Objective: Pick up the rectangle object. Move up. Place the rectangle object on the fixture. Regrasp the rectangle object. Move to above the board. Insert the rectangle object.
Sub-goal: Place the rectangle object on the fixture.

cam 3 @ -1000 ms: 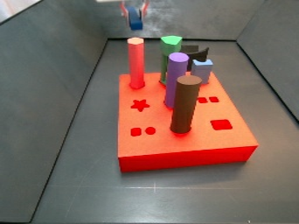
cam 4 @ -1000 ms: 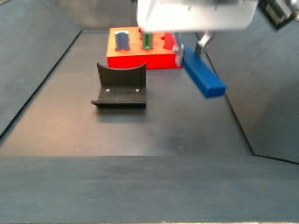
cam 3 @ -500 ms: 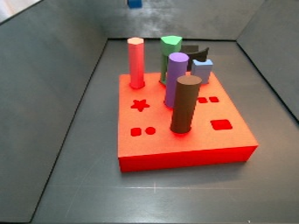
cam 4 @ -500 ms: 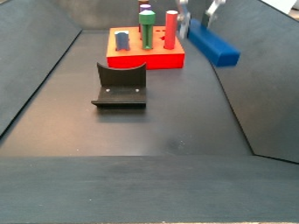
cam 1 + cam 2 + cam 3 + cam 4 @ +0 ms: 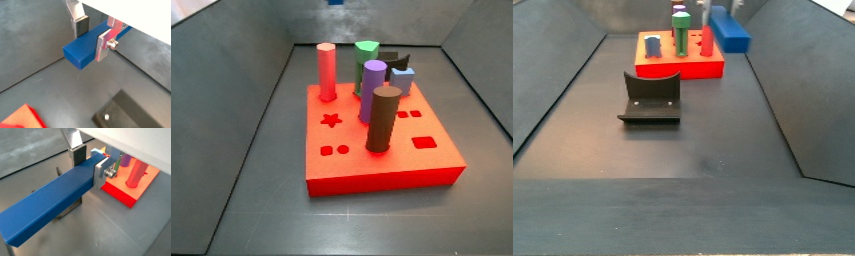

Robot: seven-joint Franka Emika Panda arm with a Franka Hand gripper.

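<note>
Clamping the rectangle object (image 5: pixel 50 203) crosswise between its silver fingers (image 5: pixel 101 171), our claw (image 5: pixel 93 34) hangs high in the air near the board (image 5: pixel 680 69) — we grip the bar near one end, so most of its length juts free for the insertion. In a side view the bar (image 5: pixel 731 32) shows beside the pegs. The fixture (image 5: pixel 651 97) stands empty on the floor, well apart.

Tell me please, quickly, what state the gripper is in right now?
Gripper: shut on the blue bar, carried in the air near the red board.
</note>
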